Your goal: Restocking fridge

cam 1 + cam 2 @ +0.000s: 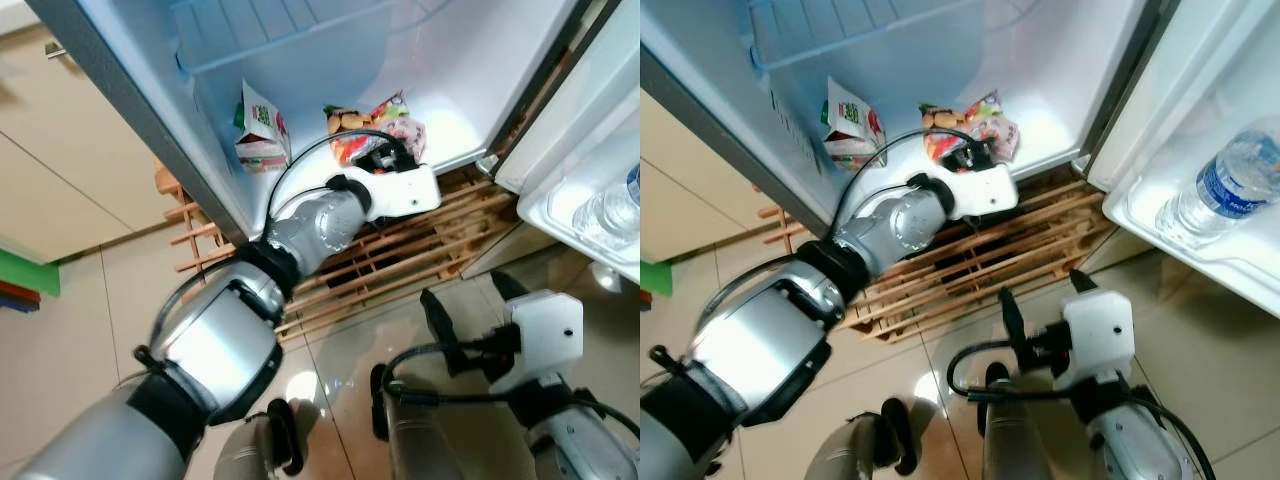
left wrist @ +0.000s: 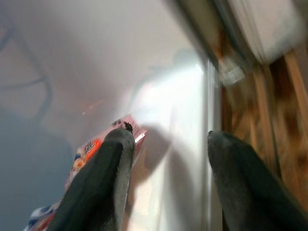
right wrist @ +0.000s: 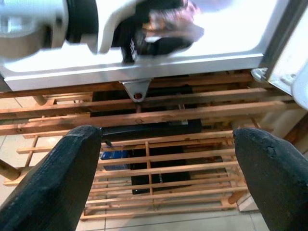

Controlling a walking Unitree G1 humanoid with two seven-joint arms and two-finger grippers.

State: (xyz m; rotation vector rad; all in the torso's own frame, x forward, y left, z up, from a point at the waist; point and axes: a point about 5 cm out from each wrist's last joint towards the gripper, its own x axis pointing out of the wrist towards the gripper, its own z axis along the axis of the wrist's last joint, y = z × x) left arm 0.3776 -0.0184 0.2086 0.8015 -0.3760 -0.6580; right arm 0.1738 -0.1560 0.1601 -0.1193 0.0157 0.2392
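The fridge (image 1: 300, 40) stands open in front of me. On its white floor lie a colourful snack bag (image 1: 375, 125) and, to its left, a green and white carton (image 1: 262, 130). My left arm reaches into the fridge, and its gripper (image 2: 168, 137) is open just above the floor. The snack bag (image 2: 89, 147) lies beside one finger, and nothing is between the fingers. My right gripper (image 1: 468, 295) is open and empty, held low outside the fridge, pointing at the wooden rack (image 3: 154, 159) under it.
The fridge door is swung open to the right; its shelf (image 1: 1200, 250) holds a clear water bottle (image 1: 1215, 190). A slatted wooden rack (image 1: 400, 260) carries the fridge over a tiled floor (image 1: 90, 330). Beige cabinets stand to the left.
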